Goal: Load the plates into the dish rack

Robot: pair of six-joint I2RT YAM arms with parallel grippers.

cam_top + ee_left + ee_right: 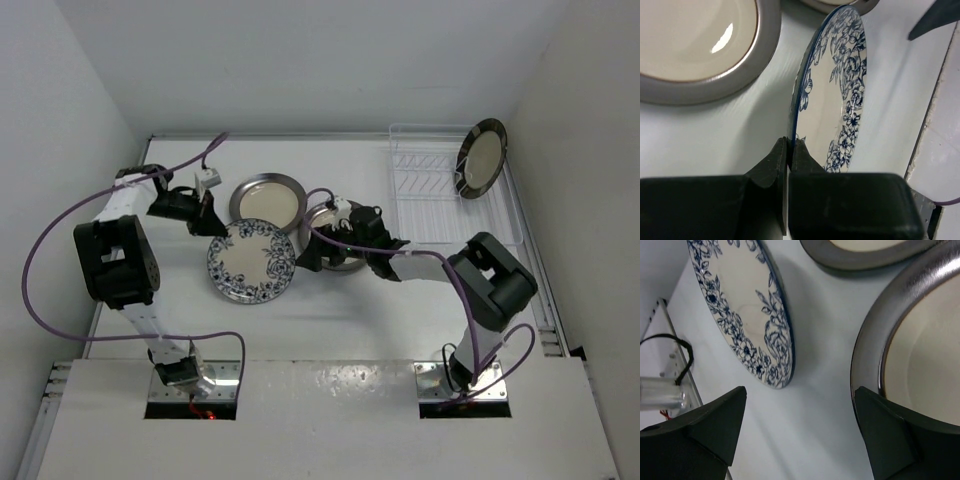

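Note:
My left gripper (213, 226) (789, 145) is shut on the rim of the blue floral plate (251, 262) (837, 95) and holds it tilted, its far edge near the table; it also shows in the right wrist view (740, 310). One grey-rimmed plate (267, 198) (695, 45) (865, 252) lies flat behind it. My right gripper (312, 258) (800, 412) is open and empty, low over bare table between the floral plate and the second grey-rimmed plate (335, 225) (910, 355). The dark checked-rim plate (482, 158) stands upright in the clear dish rack (440, 200).
White walls close in the table at the back and both sides. A metal rail (548, 310) runs along the table's right edge by the rack. Purple cables (60, 240) loop from both arms.

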